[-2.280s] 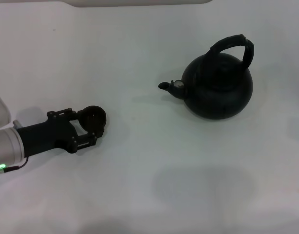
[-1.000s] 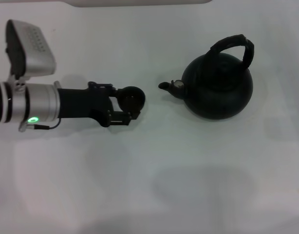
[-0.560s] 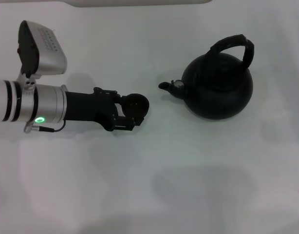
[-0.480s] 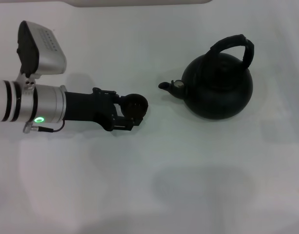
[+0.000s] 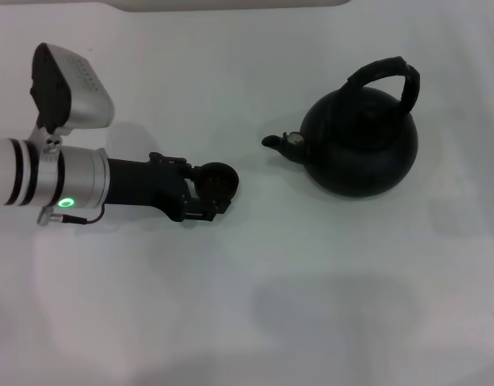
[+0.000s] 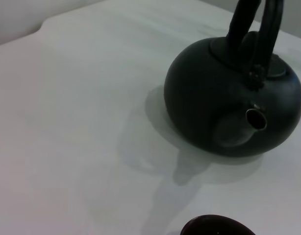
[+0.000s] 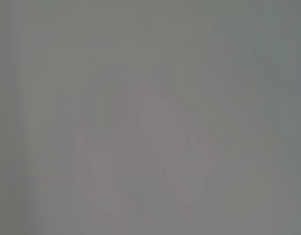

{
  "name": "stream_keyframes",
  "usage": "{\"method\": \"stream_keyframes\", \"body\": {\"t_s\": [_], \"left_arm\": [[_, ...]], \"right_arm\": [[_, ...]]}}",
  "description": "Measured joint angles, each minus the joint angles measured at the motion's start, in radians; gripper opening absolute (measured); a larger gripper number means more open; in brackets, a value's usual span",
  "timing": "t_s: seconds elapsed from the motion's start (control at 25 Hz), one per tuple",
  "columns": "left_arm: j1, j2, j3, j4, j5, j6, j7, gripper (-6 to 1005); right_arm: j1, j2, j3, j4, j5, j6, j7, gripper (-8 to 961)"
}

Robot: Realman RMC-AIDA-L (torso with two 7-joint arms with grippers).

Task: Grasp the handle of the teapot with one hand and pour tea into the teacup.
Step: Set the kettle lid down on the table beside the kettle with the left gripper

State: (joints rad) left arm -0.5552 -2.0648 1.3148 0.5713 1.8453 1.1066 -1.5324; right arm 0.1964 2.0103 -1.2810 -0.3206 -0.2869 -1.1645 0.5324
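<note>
The large round matte black teapot (image 5: 360, 143) stands upright on the white bench (image 5: 247, 305) toward its far right part, its thick black arched handle (image 5: 385, 74) raised over the lid and its short silvery-tipped spout (image 5: 273, 141) pointing toward the left edge. The tiny round black teacup (image 5: 217, 180) sits just left of the spout, apart from it, nearer the middle of the bench. The left gripper (image 5: 205, 193), reaching in from the left edge, is clamped on the teacup; the right arm shows in no view.

A plain white bench (image 5: 327, 265) is filling the scene, and a pale edge (image 5: 231, 4) is running along its far side.
</note>
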Motion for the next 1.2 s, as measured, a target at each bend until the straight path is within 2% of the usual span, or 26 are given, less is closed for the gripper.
{"method": "stream_keyframes", "body": {"t_s": [0.4, 1.2], "left_arm": [[-0.031, -0.003, 0.002, -0.034, 0.014, -0.051, -0.003, 682], [-0.049, -0.007, 0.042, -0.032, 0.012, -0.052, -0.003, 683]], "right_arm": [[0.0, 0.001, -0.004, 0.0, 0.0, 0.0, 0.0, 482], [0.002, 0.001, -0.006, 0.0, 0.0, -0.007, 0.0, 483]]}}
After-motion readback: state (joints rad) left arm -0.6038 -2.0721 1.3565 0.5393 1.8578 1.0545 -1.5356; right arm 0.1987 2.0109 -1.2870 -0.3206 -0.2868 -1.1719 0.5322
